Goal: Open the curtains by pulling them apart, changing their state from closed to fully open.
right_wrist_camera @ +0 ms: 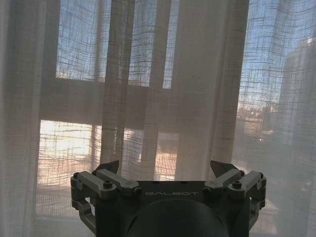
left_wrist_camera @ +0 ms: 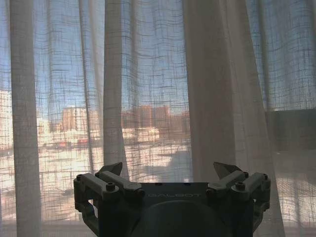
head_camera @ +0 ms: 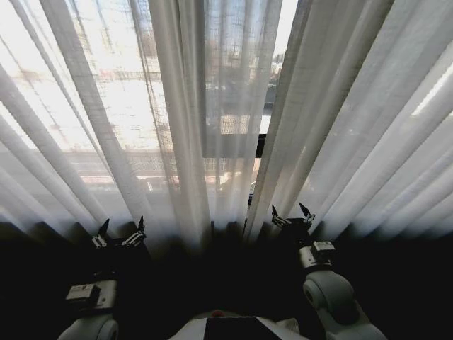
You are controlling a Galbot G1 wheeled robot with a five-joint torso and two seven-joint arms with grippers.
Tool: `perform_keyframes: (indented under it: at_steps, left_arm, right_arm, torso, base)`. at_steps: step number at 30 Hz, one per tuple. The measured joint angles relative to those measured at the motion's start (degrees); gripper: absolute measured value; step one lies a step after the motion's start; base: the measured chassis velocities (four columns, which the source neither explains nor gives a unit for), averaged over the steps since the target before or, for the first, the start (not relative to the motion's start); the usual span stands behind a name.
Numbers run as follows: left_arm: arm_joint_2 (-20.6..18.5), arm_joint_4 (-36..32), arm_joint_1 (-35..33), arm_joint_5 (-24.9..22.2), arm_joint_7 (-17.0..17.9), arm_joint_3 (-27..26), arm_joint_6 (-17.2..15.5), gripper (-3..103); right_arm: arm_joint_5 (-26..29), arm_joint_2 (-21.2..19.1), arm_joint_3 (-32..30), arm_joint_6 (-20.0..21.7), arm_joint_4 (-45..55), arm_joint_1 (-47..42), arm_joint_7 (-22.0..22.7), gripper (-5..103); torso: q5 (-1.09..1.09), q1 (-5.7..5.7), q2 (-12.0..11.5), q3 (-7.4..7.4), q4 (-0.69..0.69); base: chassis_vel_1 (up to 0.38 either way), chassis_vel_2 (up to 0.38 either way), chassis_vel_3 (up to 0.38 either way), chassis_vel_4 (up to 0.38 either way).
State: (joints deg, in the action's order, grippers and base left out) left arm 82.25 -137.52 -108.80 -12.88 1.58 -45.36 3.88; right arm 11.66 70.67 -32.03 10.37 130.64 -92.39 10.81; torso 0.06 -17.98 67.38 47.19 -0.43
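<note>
curtains (head_camera: 184, 106): sheer white, vertical pleats, crosshatch weave | left claw (head_camera: 119, 231): black | right claw (head_camera: 291, 214): black

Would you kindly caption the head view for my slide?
Both open hands, left hand and right hand, poised before the closed sheer curtains.

The curtains (head_camera: 184, 142) run off the head view at the top and both sides, and their lower hems sink into shadow below the left gripper (head_camera: 119, 234) and right gripper (head_camera: 291, 214), so where the fabric ends cannot be told. Behind the curtains, buildings (left_wrist_camera: 148, 118) and a window frame (right_wrist_camera: 94, 101) show merely as hazy shapes through the weave. Whether either gripper's spread fingertips touch the curtains cannot be told, and each wrist view cuts its own gripper's body off at the lower edge.
</note>
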Motion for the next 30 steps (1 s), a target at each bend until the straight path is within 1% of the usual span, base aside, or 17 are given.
perform_keyframes:
  at_steps: [4, 7, 18, 23, 30]
  left_arm:
    - [0.1, 0.0, -0.2, 0.0, 0.0, -0.1, 0.3, 100]
    - [0.4, 0.0, -0.6, 0.2, 0.0, -0.1, 0.5, 100]
    - [0.5, -0.2, -0.9, 0.4, 0.0, -0.2, 1.0, 100]
    - [0.8, -0.3, -0.9, 0.5, 0.0, 0.1, 1.0, 100]
    - [1.2, -0.6, -1.4, 0.8, 0.0, 0.1, 1.1, 100]
  right_arm:
    - [0.0, 0.0, 0.2, -0.2, -0.1, 0.0, 0.0, 100]
    - [0.0, 0.1, 0.4, -0.3, -0.2, 0.1, -0.1, 100]
    - [-0.1, 0.1, 0.5, -0.4, -0.2, 0.1, 0.0, 100]
    - [-1.2, -0.1, 0.5, -0.3, -0.6, 0.2, 0.1, 100]
    - [3.5, -1.4, 1.4, 1.1, -1.8, 2.8, 0.5, 100]
  torso:
    - [-0.02, 0.0, 0.0, 0.0, -0.01]
    - [-0.08, 0.0, 0.0, -0.01, 0.0]
    - [-0.04, -0.02, 0.0, 0.0, -0.01]
    - [-0.04, -0.05, 0.0, 0.01, 0.0]
    - [-0.05, 0.01, 0.0, -0.01, -0.01]
  base:
    - [-0.027, -0.007, 0.03, -0.002]
    - [-0.019, 0.064, 0.024, -0.061]
    - [-0.091, 0.095, 0.079, -0.095]
    - [-0.099, 0.075, 0.09, -0.069]
    - [-0.002, 0.004, 0.008, -0.002]
